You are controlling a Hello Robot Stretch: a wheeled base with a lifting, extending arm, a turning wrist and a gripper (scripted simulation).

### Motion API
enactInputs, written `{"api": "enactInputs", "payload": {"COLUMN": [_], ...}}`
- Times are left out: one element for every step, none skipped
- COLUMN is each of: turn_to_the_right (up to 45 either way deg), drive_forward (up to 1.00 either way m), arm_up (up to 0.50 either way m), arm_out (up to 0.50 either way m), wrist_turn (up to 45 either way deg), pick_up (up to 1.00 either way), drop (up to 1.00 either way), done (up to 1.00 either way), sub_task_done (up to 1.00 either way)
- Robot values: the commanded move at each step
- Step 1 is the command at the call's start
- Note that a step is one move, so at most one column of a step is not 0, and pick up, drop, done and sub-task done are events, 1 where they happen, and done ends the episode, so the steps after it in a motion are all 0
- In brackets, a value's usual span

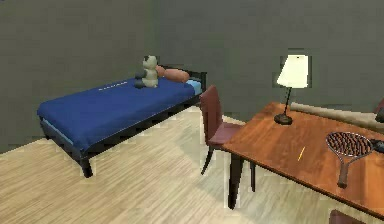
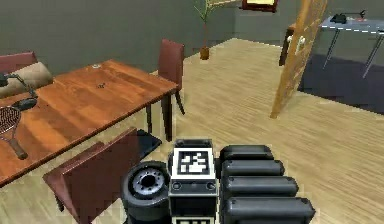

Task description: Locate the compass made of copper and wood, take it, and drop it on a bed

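Wooden table (image 1: 290, 135): lamp (image 1: 292, 85) with cream shade stands upright at the far edge. Racket (image 1: 348, 150) lies flat near the middle. Red-brown chair (image 1: 215, 122) stands at the left end.

Arm side view: second chair (image 2: 95, 180) is at the table's near edge. Potted plant (image 2: 206, 30) stands against the far wall. Wooden door (image 2: 300, 55) stands ajar, with a grey desk (image 2: 350, 30) beyond it.

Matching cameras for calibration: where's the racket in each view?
Forward view: racket lies on the wooden table, near the picture's right edge.
Arm side view: racket at the left edge, on the same tabletop.
Shared landmark: the wooden table.
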Motion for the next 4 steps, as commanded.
{"api": "enactInputs", "payload": {"turn_to_the_right": [0.0, -12.0, -3.0, 0.0], "drive_forward": [0.20, 0.00, 0.00, 1.00], "arm_up": [0.00, 0.00, 0.00, 0.00], "arm_out": [0.00, 0.00, 0.00, 0.00], "wrist_turn": [0.0, 0.0, 0.0, 0.0], "pick_up": [0.00, 0.00, 0.00, 0.00], "drop": [0.00, 0.00, 0.00, 0.00], "done": [0.00, 0.00, 0.00, 0.00], "sub_task_done": [0.00, 0.00, 0.00, 0.00]}}
